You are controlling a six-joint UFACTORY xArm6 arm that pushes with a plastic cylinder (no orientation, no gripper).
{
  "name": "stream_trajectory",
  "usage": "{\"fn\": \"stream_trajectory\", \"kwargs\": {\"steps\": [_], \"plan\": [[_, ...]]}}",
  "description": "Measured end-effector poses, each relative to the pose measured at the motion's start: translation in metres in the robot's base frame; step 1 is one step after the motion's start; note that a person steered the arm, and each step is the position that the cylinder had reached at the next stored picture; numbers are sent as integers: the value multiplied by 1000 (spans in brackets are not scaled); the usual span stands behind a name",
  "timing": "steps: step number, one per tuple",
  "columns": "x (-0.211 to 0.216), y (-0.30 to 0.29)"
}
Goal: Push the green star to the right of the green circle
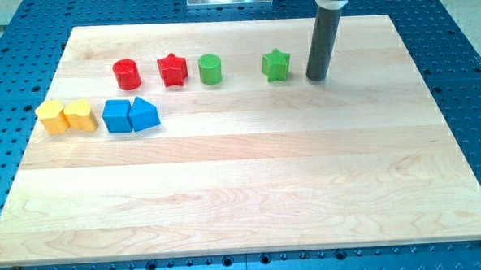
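Two red blocks (pixel 127 74), green circle (pixel 210 69), green star (pixel 276 65), yellow pair (pixel 64 116), blue pair (pixel 130 115), pale wood board (pixel 243 192).

Green star (pixel 276 65): small star-shaped block, lying flat on wooden board near view's top, right of centre. Green circle (pixel 210 69): short upright cylinder, same row, toward view's left of star. Clear gap between them, not touching.
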State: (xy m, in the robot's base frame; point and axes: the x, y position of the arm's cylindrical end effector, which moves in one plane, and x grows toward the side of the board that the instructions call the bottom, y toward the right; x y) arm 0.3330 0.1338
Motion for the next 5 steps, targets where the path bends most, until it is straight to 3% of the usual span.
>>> {"fn": "stream_trajectory", "kwargs": {"steps": [5], "plan": [[-3, -62]]}}
